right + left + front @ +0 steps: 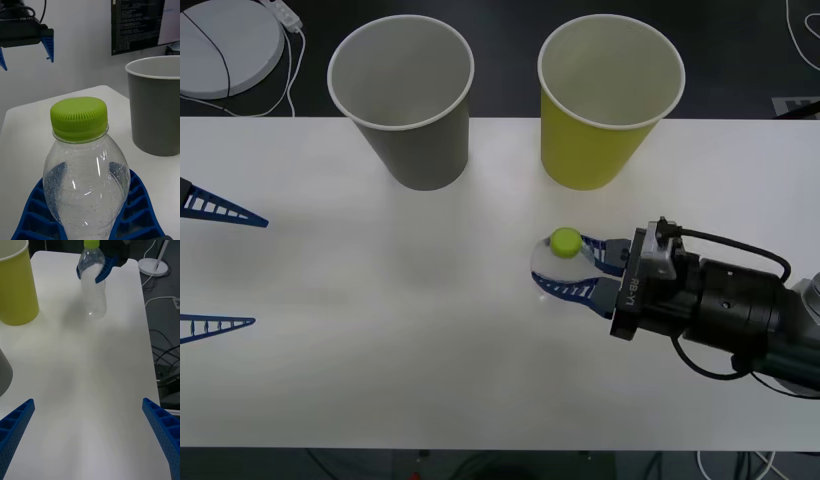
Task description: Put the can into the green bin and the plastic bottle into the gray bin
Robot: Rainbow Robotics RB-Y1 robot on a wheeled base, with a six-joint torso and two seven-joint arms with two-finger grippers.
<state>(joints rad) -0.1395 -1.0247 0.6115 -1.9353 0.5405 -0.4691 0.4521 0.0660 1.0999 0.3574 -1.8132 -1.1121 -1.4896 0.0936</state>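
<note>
Below green bin (608,105), right claw (572,270) level, clamping upright plastic bottle (562,260).

You can read "RB-Y1" printed on the right gripper (580,272) body; the monitor (137,24) text is illegible.

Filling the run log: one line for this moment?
right gripper: shut on plastic bottle | bottle upright above table | left gripper: open, idle | gray bin: empty

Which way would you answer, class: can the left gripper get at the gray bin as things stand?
Probably yes. The left gripper waits open at the table's left edge, and only bare table lies between it and the gray bin. The right gripper, shut on the plastic bottle, sits well to the side.
</note>
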